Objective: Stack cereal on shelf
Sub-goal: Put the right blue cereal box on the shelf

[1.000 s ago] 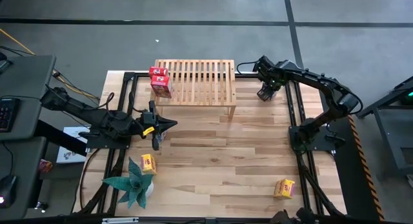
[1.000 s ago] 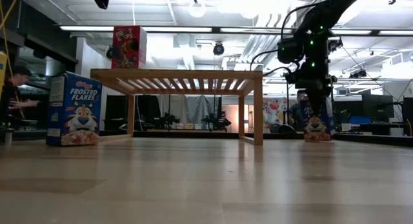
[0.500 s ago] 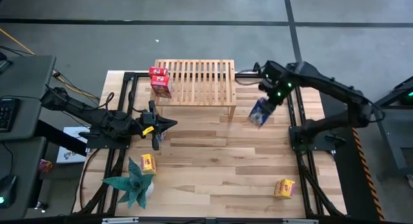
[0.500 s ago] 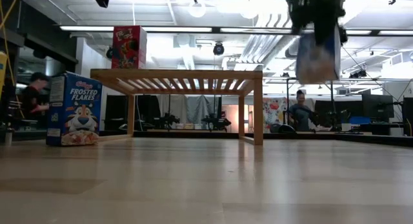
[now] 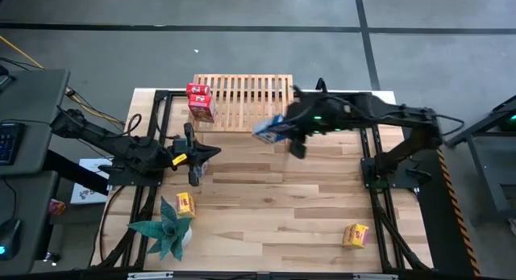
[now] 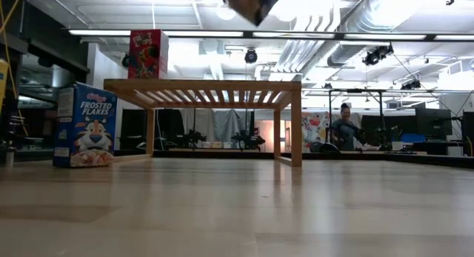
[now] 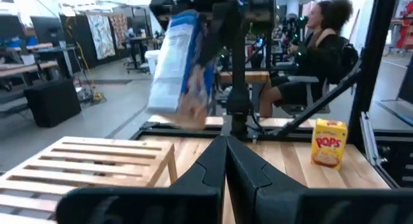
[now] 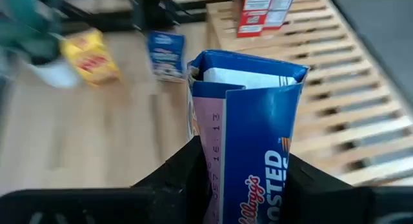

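- Plank bench, shelf at far edge.
- Right claw clamped on blue cereal box, held in air over shelf's near right corner.
- Left claw pinched closed, empty, near bench's left side.
- Two red boxes on shelf's left end.
- Yellow boxes on bench.

A blue cereal box hangs tilted over the slatted wooden shelf's edge, two red boxes on top.
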Motion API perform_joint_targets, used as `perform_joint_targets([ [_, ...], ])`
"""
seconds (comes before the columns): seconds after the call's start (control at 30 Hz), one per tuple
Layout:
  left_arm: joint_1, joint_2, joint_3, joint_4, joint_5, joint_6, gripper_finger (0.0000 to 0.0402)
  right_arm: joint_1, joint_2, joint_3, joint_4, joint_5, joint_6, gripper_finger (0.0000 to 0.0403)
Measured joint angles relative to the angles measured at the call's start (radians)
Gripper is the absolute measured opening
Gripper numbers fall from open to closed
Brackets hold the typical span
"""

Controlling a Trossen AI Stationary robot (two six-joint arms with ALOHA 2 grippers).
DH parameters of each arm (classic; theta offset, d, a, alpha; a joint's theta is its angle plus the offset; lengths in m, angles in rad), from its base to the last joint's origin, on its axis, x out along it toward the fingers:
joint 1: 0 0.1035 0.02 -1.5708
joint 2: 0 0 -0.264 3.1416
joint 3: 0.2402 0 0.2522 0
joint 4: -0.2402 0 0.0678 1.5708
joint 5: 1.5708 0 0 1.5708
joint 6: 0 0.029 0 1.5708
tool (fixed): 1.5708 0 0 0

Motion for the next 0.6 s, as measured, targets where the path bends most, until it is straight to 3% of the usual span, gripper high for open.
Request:
perform_joint_targets([
  [0.13,0.000,0.000,0.000,0.032,-0.065,0.029,0.0000,-0.022,0.197,0.225,-0.095,0.048,-0.115,0.0115],
  [0.37,-0.008,0.000,0.000,0.168,-0.338,0.137,0.0000,-0.079,0.464,0.514,-0.202,0.039,-0.262,0.0115],
  [0.6,-0.054,0.031,0.000,0.138,-0.553,0.155,0.0000,-0.121,0.525,0.495,-0.131,0.037,-0.364,0.0115],
])
